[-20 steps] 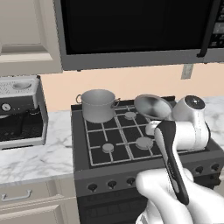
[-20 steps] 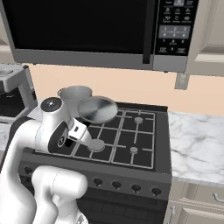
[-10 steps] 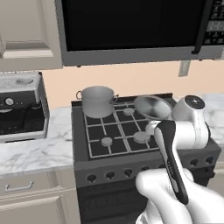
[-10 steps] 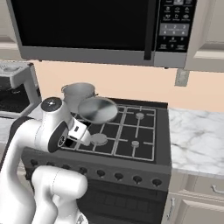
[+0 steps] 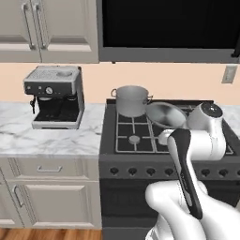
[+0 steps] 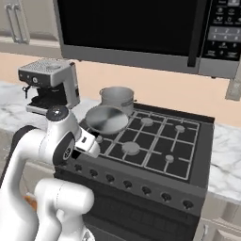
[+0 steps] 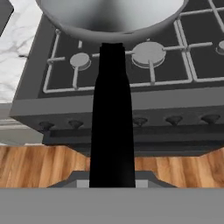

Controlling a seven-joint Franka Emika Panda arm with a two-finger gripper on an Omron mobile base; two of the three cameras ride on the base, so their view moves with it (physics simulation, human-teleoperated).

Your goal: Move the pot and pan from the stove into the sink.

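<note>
Clamping the pan [image 5: 165,114] by its stiff black handle [image 7: 111,127], the gripper [image 6: 92,147] lifts it above the stove [image 6: 155,149]; light, but front-heavy, so liable to tip.

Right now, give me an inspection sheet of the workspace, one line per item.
Surface: white marble counter on both sides of the stove; black grates, grey burners, knobs along the front.
Job's things: pot upright on the stove's back left burner; pan lifted above the grates, its black handle running back into the gripper.
Clutter: espresso machine on the counter left of the stove.
Grippers: gripper with jaws shut on the pan's handle.
Cables: nothing seen.
Surroundings: microwave above the stove, pale cabinets, wall outlet, wooden floor.
</note>
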